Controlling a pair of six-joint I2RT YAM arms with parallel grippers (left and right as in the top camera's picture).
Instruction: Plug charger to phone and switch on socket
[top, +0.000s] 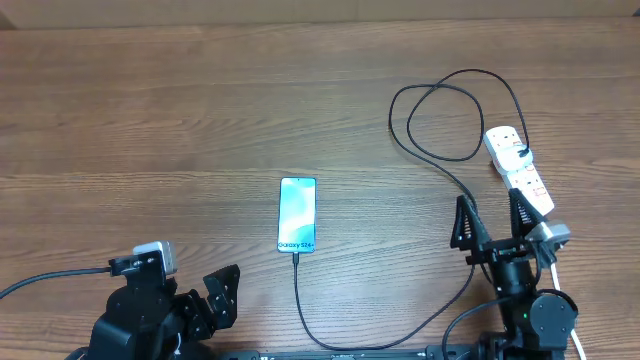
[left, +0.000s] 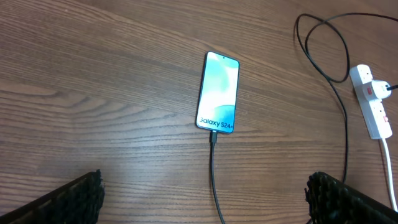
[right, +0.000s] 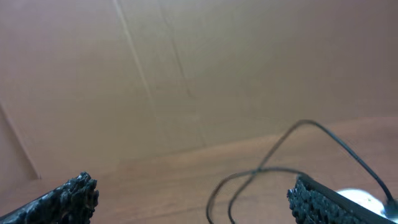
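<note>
Lying screen-lit on the table (top: 150, 120), the phone (top: 297, 215) has the charger (top: 297, 295) at its near short edge, the cable looping right to the socket (top: 519, 170), while the left gripper (left: 205, 179) and right gripper (top: 491, 212) gape wide, holding nothing.

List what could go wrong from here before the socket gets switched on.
1. The charger runs right past the open right pincer; reaching for the socket could snag it and pull its tip away from the phone.
2. The socket lies slanted beside that pincer, and its red switches are small; a push may slide it rather than flip a switch.
</note>
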